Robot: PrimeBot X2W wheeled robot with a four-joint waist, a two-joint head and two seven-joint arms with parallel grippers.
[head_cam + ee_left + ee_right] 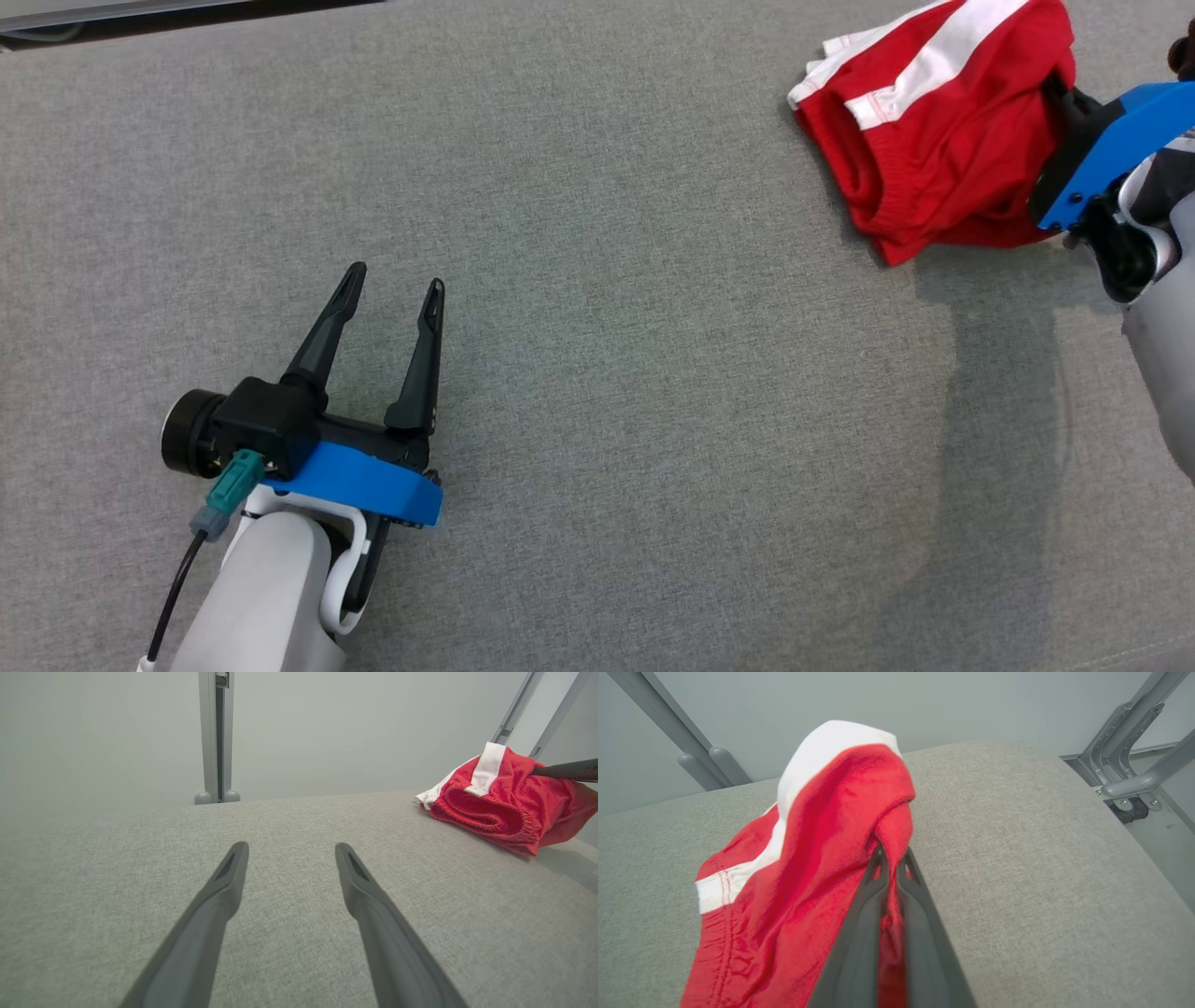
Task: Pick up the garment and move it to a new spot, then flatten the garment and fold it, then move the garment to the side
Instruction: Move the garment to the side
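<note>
At the far right of the grey cloth tabletop [597,420], our right gripper [892,856] is pinched tight on the garment [934,121], which looks like a pair of red shorts with a white stripe. Only a small fold of cloth sits between the two dark fingers. The rest hangs bunched from that point, with the elastic waistband gaping toward the middle of the tabletop. Its lower edge seems to touch the cloth below, though we cannot say for certain that it rests there. Our left gripper [394,280] hovers low over the near left of the tabletop, jaws spread wide and holding nothing, well apart from the garment.

We judge that the last step, moving the garment to the side, is in hand. The main risk is the thin hold. If the trailing edge drags on the rough weave while we travel, friction could tug the fold out of the fingers and drop the garment short of its place. A fast swing could do the same. The garment also sits near the right edge, by the metal frame [1134,784], so a drop here might send it off the tabletop. And because it hangs in a lump, a careless release could land it twisted, which would spoil the folding.
</note>
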